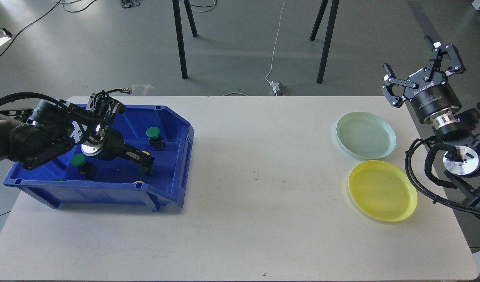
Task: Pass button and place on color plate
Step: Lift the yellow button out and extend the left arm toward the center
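A blue bin [185, 149] on the table's left holds several buttons with black bodies: a green one [153, 133] at the back, a green one [78, 159] at the left, and a yellow cap [138, 182] at the front wall. My left gripper [145, 163] reaches down into the bin; it is dark and its fingers cannot be told apart. A yellow button [145, 153] shows right at its tip. My right gripper [417, 64] is open and empty, held up past the table's far right corner. A pale green plate [365, 135] and a yellow plate [382, 190] lie at the right.
The white table [255, 219] spans the view. Black stand legs [180, 39] and a white cable with a plug [277, 87] are on the floor behind the table. My right arm's cables [420, 176] hang beside the yellow plate.
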Robot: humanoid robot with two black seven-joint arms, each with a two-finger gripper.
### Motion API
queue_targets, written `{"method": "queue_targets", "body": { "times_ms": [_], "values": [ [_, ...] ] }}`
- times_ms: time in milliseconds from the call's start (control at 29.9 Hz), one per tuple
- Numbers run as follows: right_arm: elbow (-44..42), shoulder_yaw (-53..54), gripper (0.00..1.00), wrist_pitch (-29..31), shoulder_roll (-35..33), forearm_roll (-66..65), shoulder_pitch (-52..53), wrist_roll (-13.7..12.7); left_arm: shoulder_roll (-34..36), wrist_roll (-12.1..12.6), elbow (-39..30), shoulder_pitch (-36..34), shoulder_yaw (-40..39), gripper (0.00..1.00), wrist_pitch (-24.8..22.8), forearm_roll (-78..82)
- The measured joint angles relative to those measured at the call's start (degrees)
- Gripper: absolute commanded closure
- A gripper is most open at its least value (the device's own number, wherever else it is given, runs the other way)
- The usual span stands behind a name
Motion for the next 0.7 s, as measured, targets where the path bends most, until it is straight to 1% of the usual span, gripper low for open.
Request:
{"method": "queue_targets", "body": {
  "times_ms": [67,167,301,368,468,568,635,702],
  "values": [
    [0.0,0.02,0.01,0.0,0.0,0.0,0.0,0.0,0.84,-0.03,-0.41,-0.59,-0.55,0.8,0.0,-0.01],
    [0.0,0.09,0.01,0.0,-0.18,0.01,0.0,0.06,4.29,0.0,-1.11,-2.22,-3.11,0.8,0.01,0.0],
    [-0.13,0.14,0.01,0.0,-0.27,0.01,-0.11,0.12,10.16,0.0,-5.09,-2.84,-8.1,0.8,0.01,-0.06],
    [-0.13,0.19,0.01,0.0,-0.28,0.01,-0.42,0.14,13.51,0.0,-7.83,-2.86,-10.71,0.8,0.01,-0.1],
    [0.27,0.2,0.01,0.0,-0.33,0.05,-1.01,0.14,19.7,-0.03,-13.86,-2.86,-15.65,0.8,0.0,-1.76],
    [1.38,0.62,0.01,0.0,-1.95,0.3,-1.46,0.14,25.78,0.0,-19.64,-2.58,-21.93,0.8,0.01,-8.82],
    [2.4,1.99,0.01,0.0,-2.99,0.43,-1.62,0.15,27.62,0.0,-22.57,-1.74,-24.83,0.8,0.01,-15.03],
    [3.23,3.78,0.01,0.0,-3.28,0.54,-1.73,0.15,27.93,-0.01,-24.95,-0.52,-26.12,0.79,0.01,-20.91]
  ]
}}
